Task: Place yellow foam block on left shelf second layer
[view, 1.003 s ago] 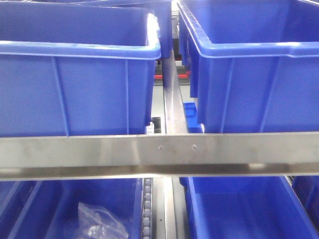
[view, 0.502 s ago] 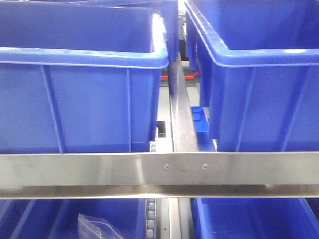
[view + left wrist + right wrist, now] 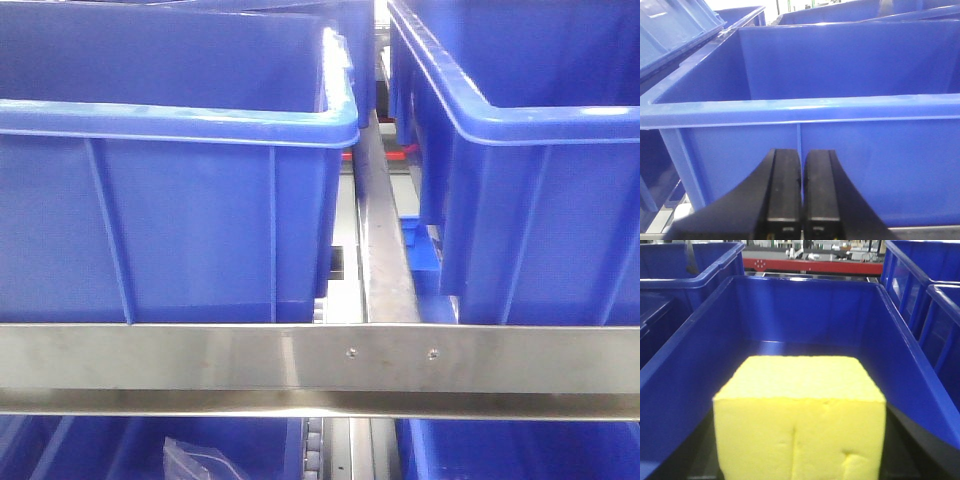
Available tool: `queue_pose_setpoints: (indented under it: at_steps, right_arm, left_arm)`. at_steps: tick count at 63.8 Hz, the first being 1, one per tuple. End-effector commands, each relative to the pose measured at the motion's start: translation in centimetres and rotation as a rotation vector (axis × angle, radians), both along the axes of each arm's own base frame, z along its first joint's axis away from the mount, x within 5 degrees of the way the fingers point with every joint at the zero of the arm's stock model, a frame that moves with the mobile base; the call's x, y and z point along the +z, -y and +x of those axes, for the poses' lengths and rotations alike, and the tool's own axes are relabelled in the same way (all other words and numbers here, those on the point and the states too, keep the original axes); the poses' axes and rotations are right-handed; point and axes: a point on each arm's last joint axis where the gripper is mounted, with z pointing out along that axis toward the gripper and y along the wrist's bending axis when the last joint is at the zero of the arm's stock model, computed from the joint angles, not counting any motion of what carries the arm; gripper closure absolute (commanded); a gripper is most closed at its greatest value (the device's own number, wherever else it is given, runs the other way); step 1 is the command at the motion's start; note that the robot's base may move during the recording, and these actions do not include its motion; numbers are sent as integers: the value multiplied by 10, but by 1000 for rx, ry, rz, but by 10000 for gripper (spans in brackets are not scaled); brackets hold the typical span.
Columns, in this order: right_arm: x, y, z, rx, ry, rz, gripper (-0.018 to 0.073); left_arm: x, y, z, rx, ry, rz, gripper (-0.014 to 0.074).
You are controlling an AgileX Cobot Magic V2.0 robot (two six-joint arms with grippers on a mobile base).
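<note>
Yellow foam block (image 3: 799, 417) amid blue bin (image 3: 805, 315) walls; left end effector (image 3: 802, 192) closed, right's state unclear.

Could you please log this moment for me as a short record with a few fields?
yellow foam block: fills the right wrist view, above the inside of a blue bin
left hand: shut, empty, facing a blue bin's front wall
right hand: not visible
shelf rail: steel, crosses below two upper blue bins
lower level: clear plastic bag in a bin
</note>
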Motion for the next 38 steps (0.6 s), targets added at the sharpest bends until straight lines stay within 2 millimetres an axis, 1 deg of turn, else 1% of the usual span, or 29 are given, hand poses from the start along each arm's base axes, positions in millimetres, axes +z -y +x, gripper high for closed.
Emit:
queue_pose_setpoints:
  at_steps: [1, 7, 17, 24, 33, 38]
  right_arm:
    - [29, -1, 20, 10, 87, -20, 96]
    - [33, -2, 41, 13, 53, -21, 96]
    - [31, -4, 79, 28, 38, -17, 96]
    - [28, -5, 98, 32, 14, -15, 96]
    - [21, -5, 115, 31, -37, -15, 83]
    - [19, -5, 120, 30, -55, -7, 22]
  left_arm:
    - [-1, 0, -1, -5, 73, -9, 472]
    - [-1, 0, -1, -5, 73, -9, 472]
    - [-1, 0, -1, -5, 73, -9, 472]
    - [-1, 0, -1, -5, 73, -9, 472]
    - [-1, 0, -1, -5, 73, -9, 472]
    - [-1, 0, -1, -5, 73, -9, 472]
